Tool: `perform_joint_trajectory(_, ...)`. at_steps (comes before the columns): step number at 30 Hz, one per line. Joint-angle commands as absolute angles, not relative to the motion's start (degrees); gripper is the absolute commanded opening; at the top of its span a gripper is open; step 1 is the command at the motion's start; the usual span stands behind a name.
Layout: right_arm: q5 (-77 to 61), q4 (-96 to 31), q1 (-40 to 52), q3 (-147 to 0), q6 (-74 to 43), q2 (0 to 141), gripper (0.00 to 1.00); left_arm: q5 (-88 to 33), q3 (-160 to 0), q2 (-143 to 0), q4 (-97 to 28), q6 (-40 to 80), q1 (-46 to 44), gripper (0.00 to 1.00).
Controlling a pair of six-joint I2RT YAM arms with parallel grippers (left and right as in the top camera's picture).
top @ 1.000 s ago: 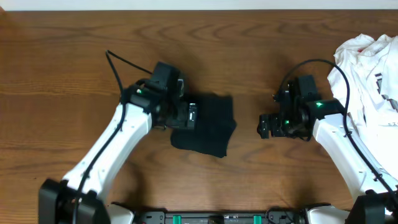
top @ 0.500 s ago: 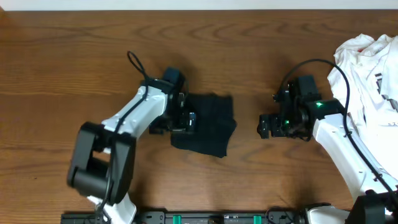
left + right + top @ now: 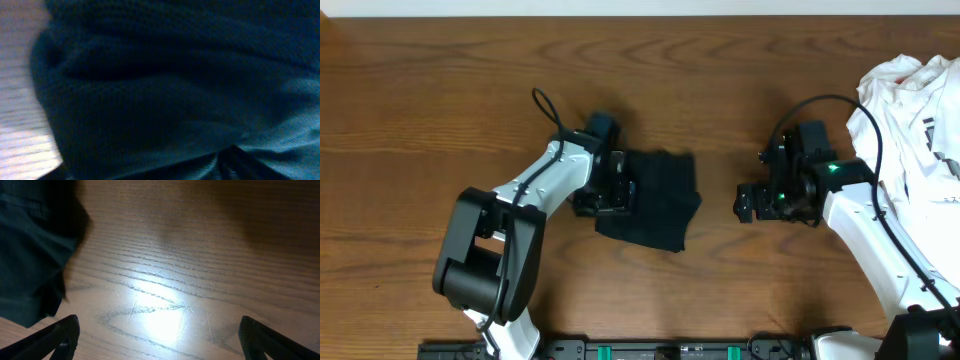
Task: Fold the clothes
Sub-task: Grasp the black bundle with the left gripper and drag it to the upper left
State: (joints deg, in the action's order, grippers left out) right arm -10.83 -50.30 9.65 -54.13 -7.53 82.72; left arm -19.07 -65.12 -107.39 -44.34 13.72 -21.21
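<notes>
The clothes, a black shirt [image 3: 658, 200], lie bunched into a small folded heap at the middle of the table. My left gripper [image 3: 618, 189] is pressed into the heap's left edge. In the left wrist view dark fabric [image 3: 150, 90] fills nearly the whole frame and hides the jaws, so how they stand does not show. My right gripper [image 3: 744, 203] hovers low over bare wood a short way right of the shirt, apart from it. Its fingers [image 3: 60, 337] stand wide open with nothing between them, and the shirt's right edge [image 3: 30, 255] shows at the left of the right wrist view.
A crumpled white garment with black print [image 3: 910, 110] lies at the table's right edge, behind my right arm. The wooden table [image 3: 440, 120] stretches bare to the left and back. The left arm's cable [image 3: 542, 105] loops up beside the wrist.
My left arm has swung round, its elbow drawn in, and the gripper has settled into the shirt's left edge. The shirt and the right arm have not moved.
</notes>
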Motion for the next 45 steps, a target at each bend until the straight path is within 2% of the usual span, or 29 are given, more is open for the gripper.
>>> perform_joint_trajectory(1, -10.7, -50.3, 9.4, -53.9, -7.9, 82.0, 0.99, -17.3, -63.0, -108.6, -44.0, 14.0, -21.2, 0.56)
perform_joint_trajectory(4, -10.7, -50.3, 9.4, -53.9, -7.9, 82.0, 0.99, -16.1, -63.0, -108.6, -43.8, 14.0, -21.2, 0.15)
perform_joint_trajectory(5, -10.7, -50.3, 9.4, -53.9, -7.9, 82.0, 0.99, -14.3, -63.1, -108.6, -43.6, 14.0, -21.2, 0.06)
perform_joint_trajectory(14, -10.7, -50.3, 9.4, -53.9, -7.9, 82.0, 0.99, 2.1, -64.2, -108.6, -42.2, 14.0, -21.2, 0.06)
perform_joint_trajectory(21, -10.7, -50.3, 9.4, -53.9, -7.9, 82.0, 0.99, 6.5, -67.3, -108.6, -41.0, 14.0, -18.4, 0.06)
perform_joint_trajectory(28, -10.7, -50.3, 9.4, -53.9, -7.9, 82.0, 0.99, 6.5, -72.2, -108.6, -40.8, 13.5, -10.1, 0.06)
perform_joint_trajectory(35, -10.7, -50.3, 9.4, -53.9, -7.9, 82.0, 0.99, 6.8, -72.3, -108.6, -31.1, 3.3, -0.3, 0.06)
perform_joint_trajectory(45, -10.7, -50.3, 9.4, -53.9, -7.9, 82.0, 0.99, 6.9, -72.3, -108.8, -18.2, -1.7, 15.8, 0.06)
